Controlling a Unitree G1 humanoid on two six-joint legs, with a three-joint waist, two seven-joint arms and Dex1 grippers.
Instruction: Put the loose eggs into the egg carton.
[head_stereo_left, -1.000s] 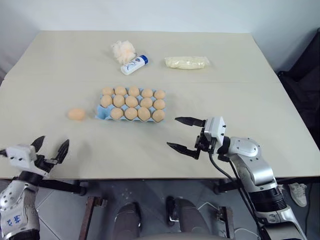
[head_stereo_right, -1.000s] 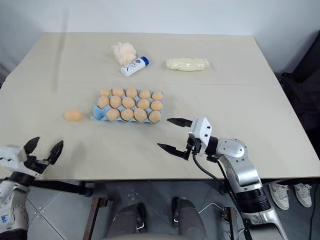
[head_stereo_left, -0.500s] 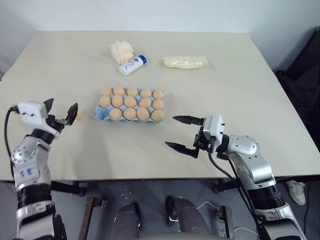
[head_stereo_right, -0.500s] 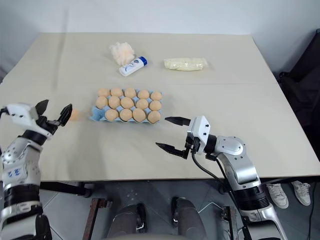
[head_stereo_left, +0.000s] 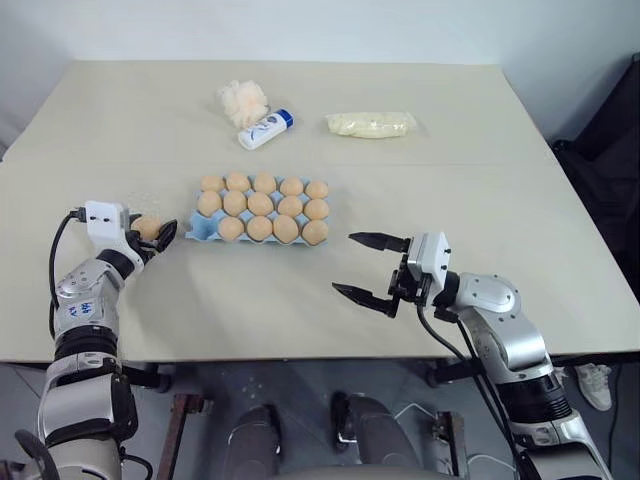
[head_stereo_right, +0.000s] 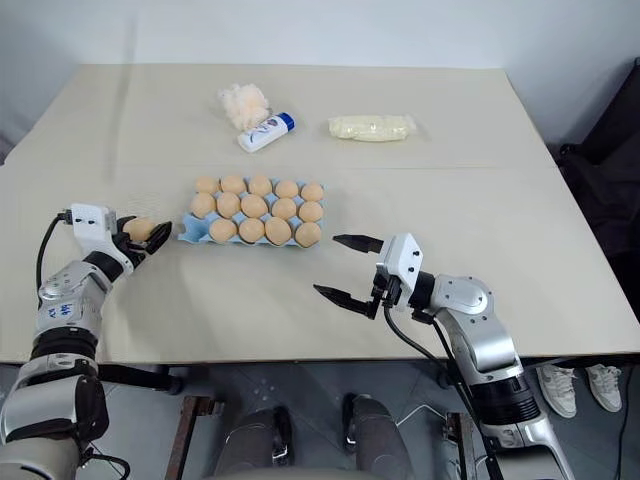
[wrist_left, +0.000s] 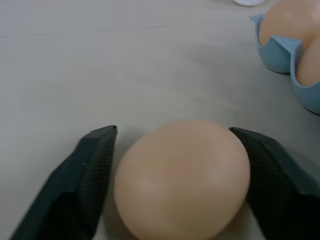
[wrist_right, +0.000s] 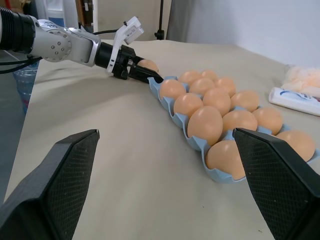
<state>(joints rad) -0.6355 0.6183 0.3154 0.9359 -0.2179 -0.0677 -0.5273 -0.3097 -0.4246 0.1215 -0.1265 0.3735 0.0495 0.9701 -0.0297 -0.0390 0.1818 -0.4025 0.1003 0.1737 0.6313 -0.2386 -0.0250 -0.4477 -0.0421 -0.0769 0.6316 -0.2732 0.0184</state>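
One loose egg (head_stereo_left: 148, 227), pale orange-tan, lies on the table just left of the egg carton (head_stereo_left: 199, 231). My left gripper (head_stereo_left: 152, 234) points level at it, and its two black fingers (wrist_left: 90, 170) stand open at the egg's (wrist_left: 182, 177) two sides, just starting to close. The light-blue carton holds several eggs (head_stereo_left: 262, 205); its near-left corner cup (head_stereo_left: 204, 226) is bare. My right gripper (head_stereo_left: 345, 263) hovers open right of the carton's near side, with nothing between its fingers. In the right wrist view the carton (wrist_right: 170, 107) runs toward the left gripper (wrist_right: 142, 70).
At the far side of the table are a fluffy cream puff ball (head_stereo_left: 245, 100), a white-and-blue bottle (head_stereo_left: 266, 129) and a pale yellow bag (head_stereo_left: 372, 124). Bare tabletop (head_stereo_left: 250, 290) stretches in front of the carton to the near edge.
My left arm has reached forward from the table's near-left edge to the loose egg, and its fingers have narrowed around it. The right arm has not moved.
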